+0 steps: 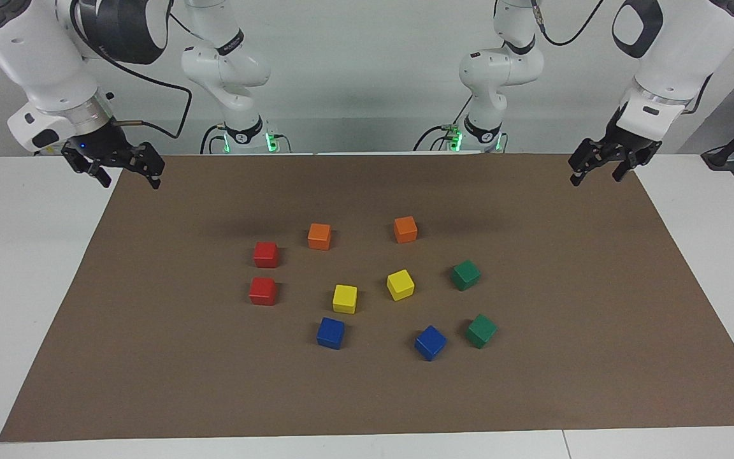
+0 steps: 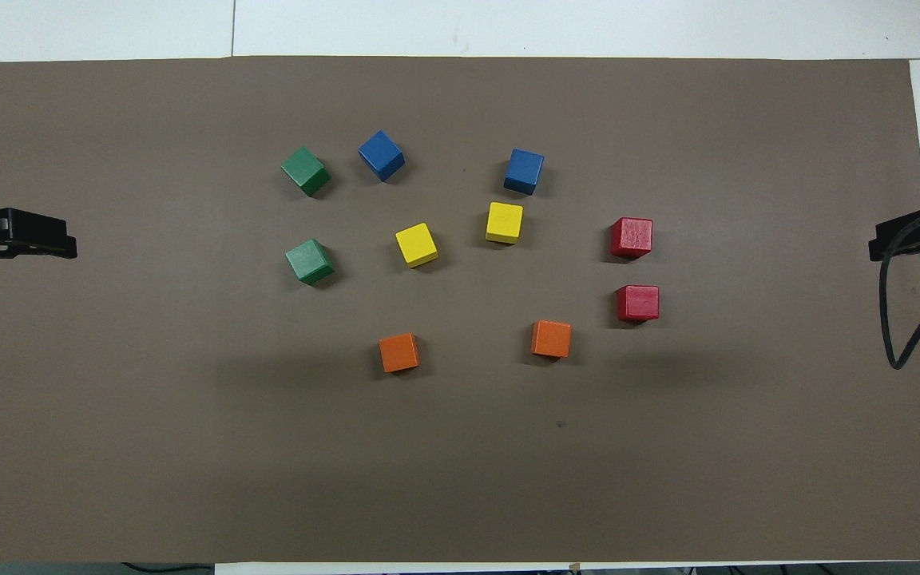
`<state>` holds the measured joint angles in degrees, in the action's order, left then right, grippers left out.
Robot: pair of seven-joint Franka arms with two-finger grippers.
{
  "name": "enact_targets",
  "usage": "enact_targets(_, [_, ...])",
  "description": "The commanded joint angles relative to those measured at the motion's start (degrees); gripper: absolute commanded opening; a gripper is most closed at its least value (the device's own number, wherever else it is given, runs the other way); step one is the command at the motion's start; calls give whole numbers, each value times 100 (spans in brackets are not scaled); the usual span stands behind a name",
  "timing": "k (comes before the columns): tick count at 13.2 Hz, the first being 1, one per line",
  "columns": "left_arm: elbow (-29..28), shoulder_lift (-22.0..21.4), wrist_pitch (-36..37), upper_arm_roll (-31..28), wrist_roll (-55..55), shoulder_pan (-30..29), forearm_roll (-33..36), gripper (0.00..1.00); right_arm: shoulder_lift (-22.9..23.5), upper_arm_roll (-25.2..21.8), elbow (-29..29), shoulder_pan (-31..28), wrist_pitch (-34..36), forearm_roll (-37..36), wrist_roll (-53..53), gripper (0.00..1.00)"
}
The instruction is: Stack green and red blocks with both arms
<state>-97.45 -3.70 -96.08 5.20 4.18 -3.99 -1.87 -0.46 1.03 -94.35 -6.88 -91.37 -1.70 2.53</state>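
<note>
A brown mat point(image 1: 150, 357) covers most of the white bench point(image 1: 16, 268), leaving bare strips at both ends and along the edge farthest from the robots. Six non-task cubes stand on the mat near its centre, none touching another. Two orange cubes point(image 1: 319, 236) point(image 1: 405, 229) lie nearest the robots' edge. Two yellow cubes point(image 1: 345, 298) point(image 1: 400, 284) occupy the middle row, the second rotated slightly. Two blue cubes point(image 1: 331, 333) point(image 1: 430, 342) lie toward the edge farthest from the robots; the second is turned roughly corner-on.
</note>
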Motion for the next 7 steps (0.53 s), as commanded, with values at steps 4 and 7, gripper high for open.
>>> enact_targets(4, [-213,-183,-78,-1,-101,-15,-112,100,-156,64,-233,-77,-180,-41,-130,100])
enact_targets(7, [-231,-183,-113,16,39,3,-121,100,-156,64,-242,-95,-180,-41,-130,100])
